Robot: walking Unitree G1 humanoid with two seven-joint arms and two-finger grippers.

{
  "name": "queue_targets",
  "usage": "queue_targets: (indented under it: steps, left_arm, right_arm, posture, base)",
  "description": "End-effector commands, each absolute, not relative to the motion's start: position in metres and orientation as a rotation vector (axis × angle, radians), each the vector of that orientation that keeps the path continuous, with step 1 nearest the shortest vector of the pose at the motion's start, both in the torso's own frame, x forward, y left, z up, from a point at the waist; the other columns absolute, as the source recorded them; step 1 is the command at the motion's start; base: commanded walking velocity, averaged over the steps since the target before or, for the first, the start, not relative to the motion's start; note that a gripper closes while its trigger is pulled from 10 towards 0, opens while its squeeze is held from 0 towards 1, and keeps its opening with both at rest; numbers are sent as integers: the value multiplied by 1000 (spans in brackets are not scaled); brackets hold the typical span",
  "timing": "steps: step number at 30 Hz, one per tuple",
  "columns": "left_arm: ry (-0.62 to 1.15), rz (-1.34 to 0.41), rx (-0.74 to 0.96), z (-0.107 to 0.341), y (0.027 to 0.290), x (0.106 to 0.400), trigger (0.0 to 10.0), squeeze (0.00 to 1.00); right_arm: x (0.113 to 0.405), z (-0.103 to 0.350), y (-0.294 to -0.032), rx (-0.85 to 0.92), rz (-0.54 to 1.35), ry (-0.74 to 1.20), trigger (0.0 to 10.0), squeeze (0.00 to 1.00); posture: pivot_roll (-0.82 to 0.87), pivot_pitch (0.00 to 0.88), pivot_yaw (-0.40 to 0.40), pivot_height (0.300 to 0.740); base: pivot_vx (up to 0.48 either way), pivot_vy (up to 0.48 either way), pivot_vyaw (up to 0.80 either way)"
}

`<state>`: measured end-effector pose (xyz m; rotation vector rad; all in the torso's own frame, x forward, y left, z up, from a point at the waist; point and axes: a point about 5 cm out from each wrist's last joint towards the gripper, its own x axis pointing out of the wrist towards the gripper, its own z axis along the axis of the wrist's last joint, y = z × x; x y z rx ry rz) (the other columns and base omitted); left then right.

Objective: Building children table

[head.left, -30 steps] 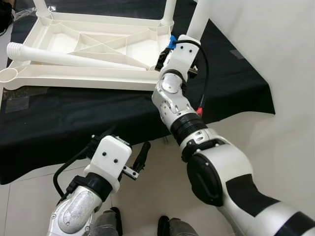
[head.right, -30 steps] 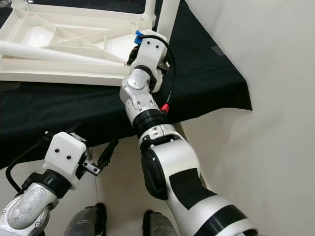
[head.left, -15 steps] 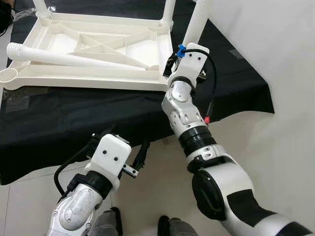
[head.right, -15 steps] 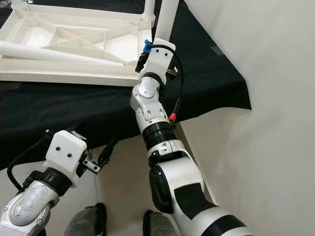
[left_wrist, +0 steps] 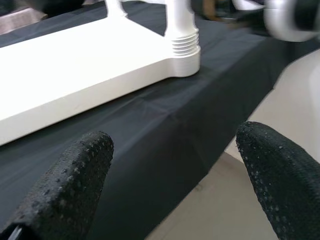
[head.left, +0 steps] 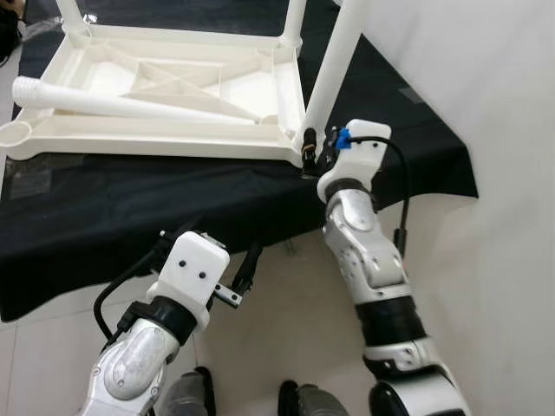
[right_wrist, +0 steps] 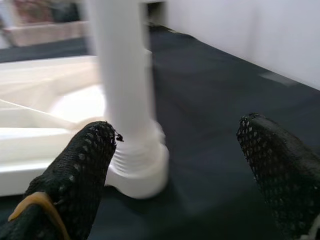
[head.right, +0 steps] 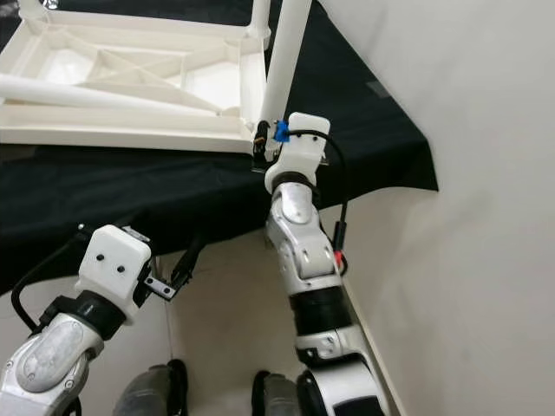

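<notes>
Right gripper point(head.left: 310, 152) is held wide open just beside the base of the fitted leg point(head.left: 333, 63) at the near corner of the upturned tabletop point(head.left: 156, 139) on the black cloth point(head.left: 173, 195). Left gripper point(head.left: 247, 264) is held open, low before the cloth's edge. One loose leg point(head.left: 130, 104), lying across the tabletop, is judged light, stiff and smooth plastic, best grasped mid-shaft.

Right claw point(right_wrist: 175, 165) raised, spread wide, left claw point(left_wrist: 170, 175) low, spread

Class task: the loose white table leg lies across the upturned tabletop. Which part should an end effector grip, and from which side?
Grip the loose leg mid-shaft, from above. It lies flat across the tabletop ribs, so the round shaft's sides are exposed; its flared end is wider.
</notes>
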<state>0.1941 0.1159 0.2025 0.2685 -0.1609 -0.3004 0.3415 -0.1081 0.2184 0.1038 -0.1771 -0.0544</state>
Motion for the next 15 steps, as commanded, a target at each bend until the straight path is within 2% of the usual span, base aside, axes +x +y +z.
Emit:
queue_targets:
  steps: [1,2,3,6,9,15]
  left_arm:
    - [-133,-305,257,196,115,195,10000,0]
    - [-133,-305,257,196,115,195,10000,0]
    - [-111,-304,242,191,114,195,10000,0]
    - [-90,-294,211,187,113,196,10000,0]
    - [-68,-255,183,183,116,198,10000,0]
    - [-65,-240,183,182,119,202,10000,0]
  right_arm:
    - [333,211,-119,52,-52,-199,10000,0]
    - [333,211,-119,52,-52,-199,10000,0]
    - [311,176,-143,-38,32,-119,10000,0]
    - [294,157,-153,-33,104,-50,10000,0]
    - [285,147,-159,-22,82,-14,10000,0]
    - [286,149,-166,-36,37,-17,10000,0]
  posture:
    - [63,172,-91,740]
    - [63,172,-91,740]
    - [55,155,-92,740]
    - [57,134,-88,740]
    - [59,113,-82,740]
    - [58,88,-77,740]
  base:
    - [0,0,0]
    - [0,0,0]
    - [0,0,0]
    - [0,0,0]
    - [0,0,0]
    - [0,0,0]
